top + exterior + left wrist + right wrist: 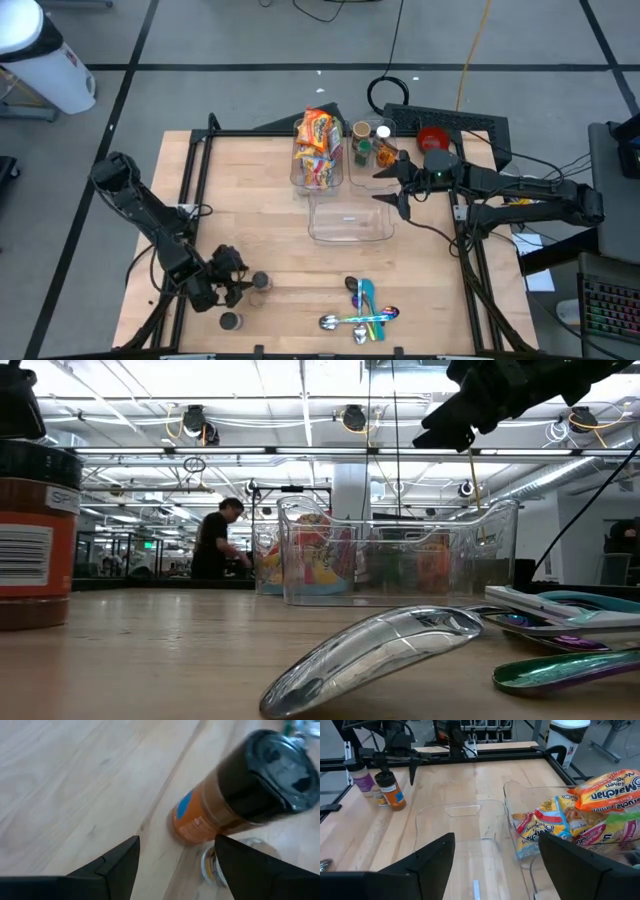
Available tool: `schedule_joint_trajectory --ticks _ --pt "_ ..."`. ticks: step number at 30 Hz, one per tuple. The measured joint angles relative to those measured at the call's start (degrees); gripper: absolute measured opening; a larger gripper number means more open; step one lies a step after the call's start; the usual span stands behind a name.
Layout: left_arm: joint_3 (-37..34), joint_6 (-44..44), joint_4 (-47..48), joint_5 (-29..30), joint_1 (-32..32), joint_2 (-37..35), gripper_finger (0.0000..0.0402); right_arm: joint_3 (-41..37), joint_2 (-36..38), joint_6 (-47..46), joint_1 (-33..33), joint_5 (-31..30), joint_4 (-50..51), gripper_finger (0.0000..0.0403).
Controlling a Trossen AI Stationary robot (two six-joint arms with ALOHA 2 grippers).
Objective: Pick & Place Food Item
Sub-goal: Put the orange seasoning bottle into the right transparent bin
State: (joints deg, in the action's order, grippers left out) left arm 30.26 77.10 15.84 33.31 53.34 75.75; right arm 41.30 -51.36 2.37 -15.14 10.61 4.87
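The food items, bright ramen packets (318, 146), are stacked in a clear bin (301, 176) toward 12 o'clock on the wooden surface (250, 215). Touching it on the 6 o'clock side sits a second clear bin (350, 221) with nothing in it (its curved rim also shows in the right wrist view).

The right gripper (388, 184) hangs in the air at 2 o'clock, just beside the bare bin's 3 o'clock edge, jaws spread wide and pinching nothing. In its own camera the two dark fingers (432, 865) frame the bare bin, with the packets off to one side.

The left gripper (243, 280) is low at 8 o'clock, jaws spread, just short of a small orange-labelled bottle (260, 283) with a black cap. The left wrist view shows that bottle standing between and beyond the fingers, apart from both. A second small jar (231, 321) stands nearby toward 7 o'clock.

A cluster of shiny spoons (360, 310) lies at 6 o'clock. Spice jars (363, 144) stand at 1 o'clock, beside the packet bin.

A person (213, 540) stands in the room beyond the surface.
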Motion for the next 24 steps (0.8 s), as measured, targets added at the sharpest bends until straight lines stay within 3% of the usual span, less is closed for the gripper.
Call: schedule_joint_trajectory --ticks 4,11,19,24 --pt "-3.4 -8.7 -9.1 3.5 0.0 0.0 0.0266 0.0 0.0 0.0 0.0 0.0 -0.4 0.0279" --pt "-6.8 -19.1 -16.5 9.2 -1.8 0.0 0.0266 0.0 0.0 0.0 0.0 -1.6 -0.4 0.0279" --pt "-6.8 -27.3 -23.2 5.1 -6.2 1.4 0.0266 0.0 0.0 -0.2 0.0 -3.1 -0.4 0.0279" --pt "-6.8 -26.7 -27.3 1.1 -6.4 6.0 0.0266 0.1 0.0 -0.2 0.0 -3.1 -0.4 0.0279"
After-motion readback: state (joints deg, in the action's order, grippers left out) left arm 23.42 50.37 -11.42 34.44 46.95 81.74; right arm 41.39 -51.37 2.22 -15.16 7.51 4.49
